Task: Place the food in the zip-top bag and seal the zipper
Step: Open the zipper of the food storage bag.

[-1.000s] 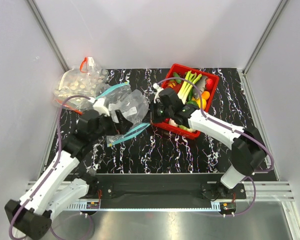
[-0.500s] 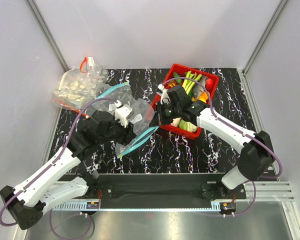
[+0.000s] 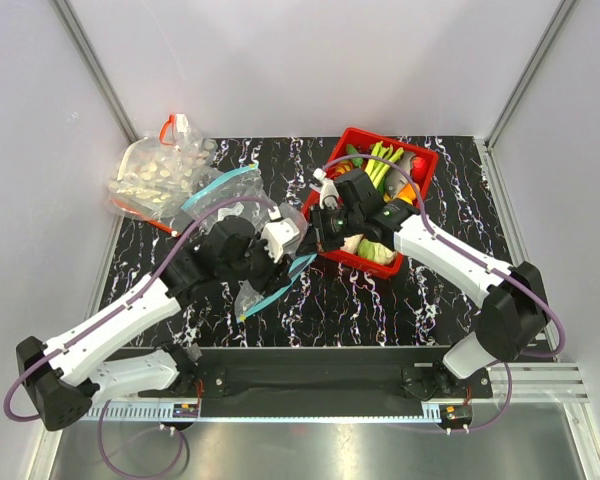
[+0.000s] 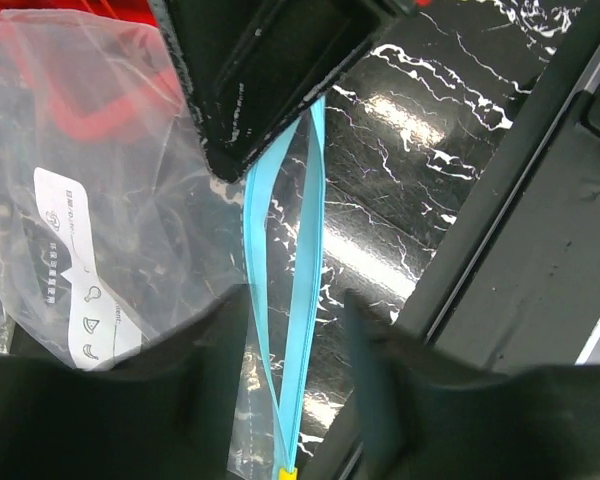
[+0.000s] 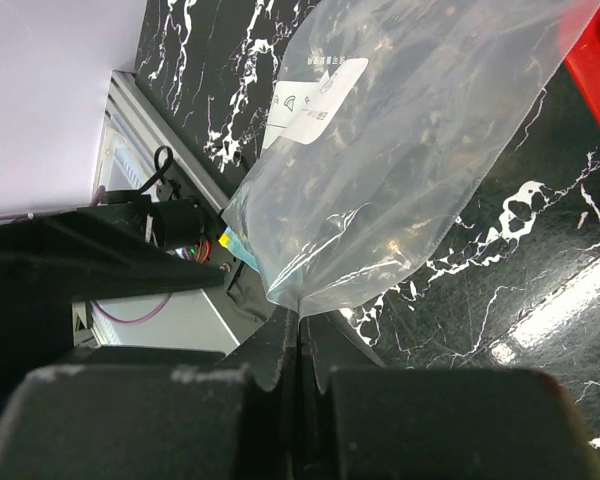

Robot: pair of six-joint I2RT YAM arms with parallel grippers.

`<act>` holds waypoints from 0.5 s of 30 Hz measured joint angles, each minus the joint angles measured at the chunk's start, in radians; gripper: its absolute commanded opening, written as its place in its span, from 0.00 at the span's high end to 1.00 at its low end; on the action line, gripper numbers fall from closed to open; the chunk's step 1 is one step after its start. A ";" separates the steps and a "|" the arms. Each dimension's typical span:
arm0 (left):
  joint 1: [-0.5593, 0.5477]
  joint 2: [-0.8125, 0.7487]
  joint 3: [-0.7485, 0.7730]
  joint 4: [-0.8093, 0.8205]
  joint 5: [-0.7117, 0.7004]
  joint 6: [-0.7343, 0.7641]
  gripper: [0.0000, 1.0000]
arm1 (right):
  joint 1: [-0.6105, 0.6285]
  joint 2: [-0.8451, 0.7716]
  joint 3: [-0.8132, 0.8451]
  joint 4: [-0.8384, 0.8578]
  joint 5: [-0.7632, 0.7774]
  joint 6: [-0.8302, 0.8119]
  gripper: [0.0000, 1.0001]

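Note:
The zip-top bag [image 3: 286, 218] hangs crumpled between my two grippers, left of the red basket [image 3: 416, 187]. Its teal zipper [image 3: 280, 277] trails down toward the table. My right gripper [image 3: 316, 234] is shut on an edge of the bag [image 5: 400, 150], pinching the film at the jaw tips [image 5: 299, 328]. My left gripper [image 4: 295, 400] is open; the zipper [image 4: 305, 250] runs between its fingers [image 4: 212, 380] without being clamped. The bag's white label [image 4: 75, 260] shows on the left. The leek [image 3: 378, 166], a white radish piece [image 3: 366, 246] and a small green vegetable [image 3: 354, 153] lie in the basket.
A second clear bag [image 3: 158, 172] with a red zipper and small white pieces lies at the back left. Yellow and red toy produce [image 3: 408, 190] share the basket. The table's metal front rail [image 4: 540, 200] shows in my left wrist view. White walls stand on three sides.
My left gripper has moved right and toward the table's front edge, bunching the bag up against the right gripper. The zipper now hangs lower. The right gripper shifted right early on, then held still.

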 measured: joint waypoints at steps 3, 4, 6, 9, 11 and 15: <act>0.000 -0.006 -0.005 0.007 -0.002 0.003 0.44 | 0.000 0.000 0.001 0.000 -0.009 0.000 0.99; 0.000 -0.013 -0.010 0.011 -0.003 0.006 0.44 | 0.000 0.000 0.002 0.000 -0.012 0.000 0.98; 0.000 -0.026 -0.026 0.020 -0.008 0.007 0.44 | 0.000 0.000 0.003 0.000 -0.016 0.000 0.98; 0.000 -0.036 -0.045 0.022 -0.018 0.006 0.47 | 0.000 0.000 0.011 0.000 -0.018 0.002 0.99; 0.000 -0.034 -0.055 0.023 -0.018 0.004 0.50 | 0.000 0.000 0.014 0.001 -0.019 0.003 0.99; 0.000 -0.010 -0.060 0.021 -0.014 -0.008 0.60 | 0.000 0.000 0.014 0.000 -0.019 0.003 0.99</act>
